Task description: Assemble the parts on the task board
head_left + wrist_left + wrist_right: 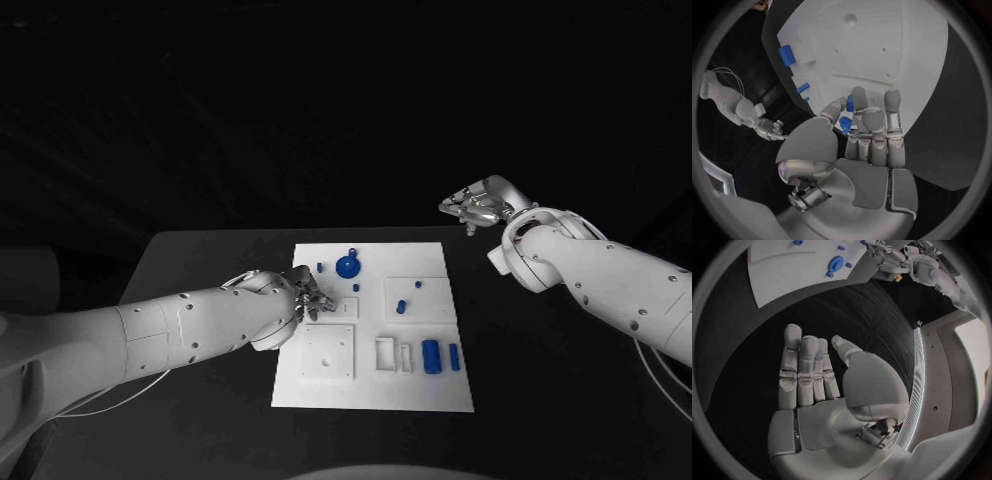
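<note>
The black table (202, 250) carries a flat white rectangular task board (378, 385) in its middle, lying lengthwise away from the robot. The white left arm (159, 330) reaches in over the board's near-left edge, and its silver left hand (300, 293) sits above the board's left side, just beside a raised white square block (326, 353). In the left wrist view that hand (870, 135) has its fingers unevenly bent, some curled in, thumb standing off to one side, with small blue parts (845, 122) right at the fingertips; whether it pinches one I cannot tell. The white right arm (606, 285) stays off the board, out over the table's far-right corner, and its silver right hand (476, 208) hangs there well apart from everything. Its fingers (804, 370) lie flat and side by side, thumb apart, nothing in them (a plain bare palm). On the board, the biggest blue piece is a round disc with a small stem (349, 266) near the far end; two blue cylinders (431, 356) lie on their sides at the near right, and a few little blue pegs (404, 305) lie between.
</note>
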Motion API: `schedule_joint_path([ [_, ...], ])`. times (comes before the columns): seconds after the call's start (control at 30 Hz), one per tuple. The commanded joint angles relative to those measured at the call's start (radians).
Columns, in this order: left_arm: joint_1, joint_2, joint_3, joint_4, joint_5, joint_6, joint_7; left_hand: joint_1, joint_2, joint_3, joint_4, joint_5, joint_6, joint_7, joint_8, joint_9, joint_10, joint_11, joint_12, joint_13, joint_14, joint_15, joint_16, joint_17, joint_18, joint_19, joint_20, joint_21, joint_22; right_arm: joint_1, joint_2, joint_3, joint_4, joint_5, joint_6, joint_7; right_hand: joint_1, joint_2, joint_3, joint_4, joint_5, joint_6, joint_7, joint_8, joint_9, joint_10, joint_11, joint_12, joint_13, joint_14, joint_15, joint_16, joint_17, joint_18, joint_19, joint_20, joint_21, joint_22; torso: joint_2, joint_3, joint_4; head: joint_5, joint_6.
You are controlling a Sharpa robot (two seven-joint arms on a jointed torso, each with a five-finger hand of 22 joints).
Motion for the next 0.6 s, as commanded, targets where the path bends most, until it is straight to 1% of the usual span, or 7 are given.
schedule_joint_path([
  [0.03, -0.003, 0.006, 0.001, -0.005, -0.003, 0.025, -0.005, 0.013, 0.015, 0.036, -0.039, 0.0, 0.118, -0.075, 0.004, 0.01, 0.043, -0.012, 0.003, 0.0, 0.002, -0.011, 0.001, -0.001, -0.006, 0.009, 0.001, -0.003, 0.001, 0.001, 0.002, 0.001, -0.001, 0.005, 0.012, 0.009, -0.005, -0.002, -0.001, -0.008, 0.006, -0.008, 0.001, -0.003, -0.001, -0.009, 0.001, 0.005, -0.002, -0.009, -0.001, 0.005, -0.002, 0.012, 0.009, -0.001, -0.006, 0.002, 0.0, 0.0004, -0.0006, -0.001, 0.001],
  [0.37, -0.004, 0.011, 0.001, -0.012, -0.005, 0.022, -0.007, 0.015, 0.014, 0.035, -0.038, -0.001, 0.116, -0.075, 0.003, 0.011, 0.043, -0.012, 0.002, 0.0, 0.003, -0.011, 0.0, -0.003, -0.008, 0.014, 0.0, -0.017, 0.013, 0.001, 0.005, 0.001, -0.004, 0.009, 0.015, 0.012, -0.006, -0.002, -0.01, -0.011, 0.01, -0.008, 0.001, -0.003, -0.002, -0.01, 0.001, 0.005, -0.003, -0.01, 0.0, 0.006, -0.003, 0.012, 0.01, -0.001, -0.011, 0.005, 0.0, 0.0014, -0.0002, -0.002, 0.001],
  [0.47, -0.004, 0.012, 0.001, -0.013, -0.008, 0.016, -0.008, 0.016, 0.015, 0.035, -0.036, -0.002, 0.116, -0.075, 0.003, 0.012, 0.042, -0.012, 0.002, 0.0, 0.003, -0.011, 0.0, -0.004, -0.008, 0.016, 0.0, -0.023, 0.019, 0.001, 0.006, 0.001, -0.005, 0.01, 0.015, 0.012, -0.007, -0.001, -0.013, -0.01, 0.011, -0.009, 0.001, -0.003, -0.002, -0.01, 0.001, 0.005, -0.004, -0.01, 0.0, 0.006, -0.003, 0.012, 0.011, -0.001, -0.012, 0.007, 0.0, 0.0009, 0.0, -0.011, 0.003],
  [0.53, -0.004, 0.013, 0.001, -0.014, -0.01, 0.011, -0.008, 0.016, 0.015, 0.035, -0.035, -0.003, 0.115, -0.075, 0.003, 0.012, 0.042, -0.011, 0.001, 0.0, 0.003, -0.012, 0.001, -0.004, -0.009, 0.019, 0.0, -0.03, 0.025, 0.001, 0.006, 0.001, -0.005, 0.011, 0.015, 0.012, -0.007, -0.001, -0.013, -0.01, 0.011, -0.009, 0.001, -0.003, -0.002, -0.01, 0.001, 0.005, -0.004, -0.01, 0.0, 0.006, -0.003, 0.012, 0.011, -0.001, -0.012, 0.007, 0.0, 0.0004, 0.0001, -0.01, 0.004],
  [0.6, -0.004, 0.013, 0.001, -0.014, -0.011, 0.007, -0.008, 0.016, 0.015, 0.035, -0.035, -0.003, 0.115, -0.075, 0.003, 0.012, 0.042, -0.011, 0.001, 0.0, 0.003, -0.012, 0.001, -0.004, -0.009, 0.019, 0.0, -0.03, 0.025, 0.001, 0.007, 0.001, -0.006, 0.011, 0.016, 0.012, -0.007, -0.001, -0.013, -0.01, 0.011, -0.009, 0.001, -0.003, -0.002, -0.01, 0.001, 0.005, -0.004, -0.01, 0.0, 0.006, -0.003, 0.012, 0.011, -0.001, -0.012, 0.007, 0.0, 0.0007, 0.0004, -0.008, 0.004],
])
